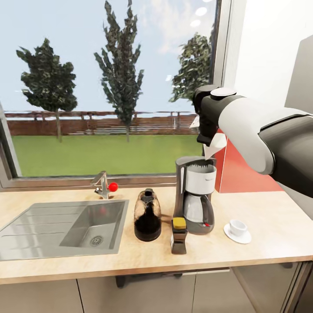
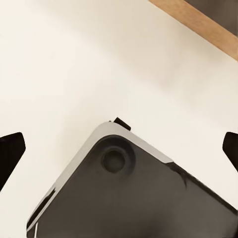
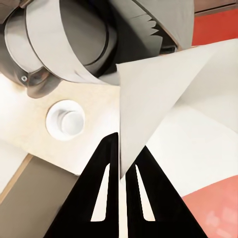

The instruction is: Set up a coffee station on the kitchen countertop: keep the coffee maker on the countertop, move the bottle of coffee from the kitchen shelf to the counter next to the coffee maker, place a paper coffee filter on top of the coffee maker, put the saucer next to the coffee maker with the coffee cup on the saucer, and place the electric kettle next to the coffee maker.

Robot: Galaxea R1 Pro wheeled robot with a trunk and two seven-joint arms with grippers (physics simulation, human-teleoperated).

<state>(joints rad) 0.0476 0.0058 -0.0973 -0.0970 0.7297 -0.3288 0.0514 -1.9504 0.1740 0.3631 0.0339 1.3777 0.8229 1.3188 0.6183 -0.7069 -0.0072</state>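
My right gripper is shut on the white paper coffee filter, whose tip hangs just above the top of the coffee maker. On the kitchen countertop, the glass electric kettle stands left of the coffee maker. The dark bottle of coffee with a yellow cap stands in front of it. To its right the coffee cup sits on the saucer. My left gripper is open over a dark grey panel. The kitchen shelf is out of view.
A steel sink with a tap takes the counter's left half. Behind the counter is a large window. A red panel and a white wall close the right side.
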